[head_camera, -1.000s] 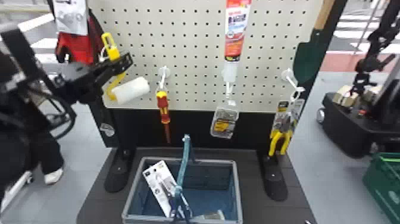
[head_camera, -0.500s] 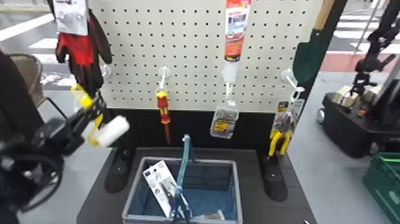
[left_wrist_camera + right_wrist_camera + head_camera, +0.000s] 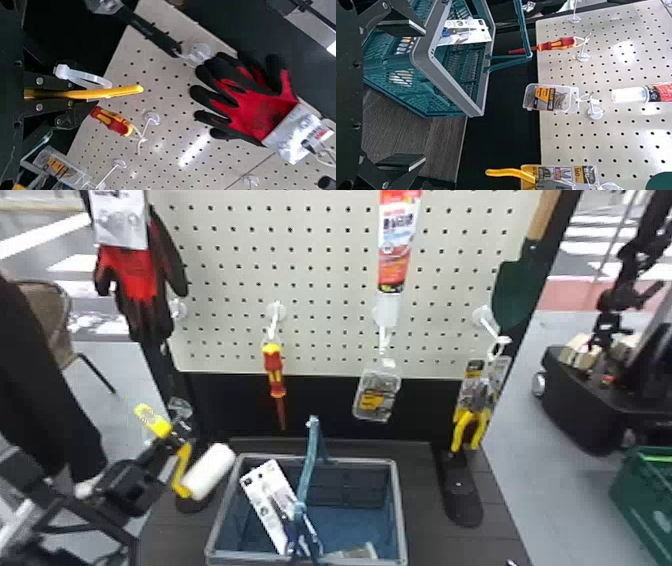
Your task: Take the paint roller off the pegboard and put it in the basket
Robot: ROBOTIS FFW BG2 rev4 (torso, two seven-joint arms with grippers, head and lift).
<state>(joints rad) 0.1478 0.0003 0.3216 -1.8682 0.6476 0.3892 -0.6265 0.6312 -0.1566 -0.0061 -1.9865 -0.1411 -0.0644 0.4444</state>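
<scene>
Left gripper [image 3: 181, 433] pinching paint roller [image 3: 210, 470].
Fingers nearly together on the yellow handle [image 3: 152, 421], partly hiding it; roller near basket [image 3: 350, 461], whose bottom is cut off in head view. Right gripper [image 3: 418, 95] spread wide.

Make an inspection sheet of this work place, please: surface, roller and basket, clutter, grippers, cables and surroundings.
Surface: dark wood-look base under the basket.
Paint roller: off the pegboard, left of the basket, not yet in it.
Basket: handle up; holds a carded tool and a clear pack.
Clutter: gloves, screwdriver, small clear box, yellow-handled pliers hanging at the pegboard.
Left gripper: closed on the roller's yellow frame.
Right gripper: fingers wide apart, nothing between them.
Cables: cannot tell for certain.
Surroundings: chair at left; wheeled black machine and green crate at right.
</scene>
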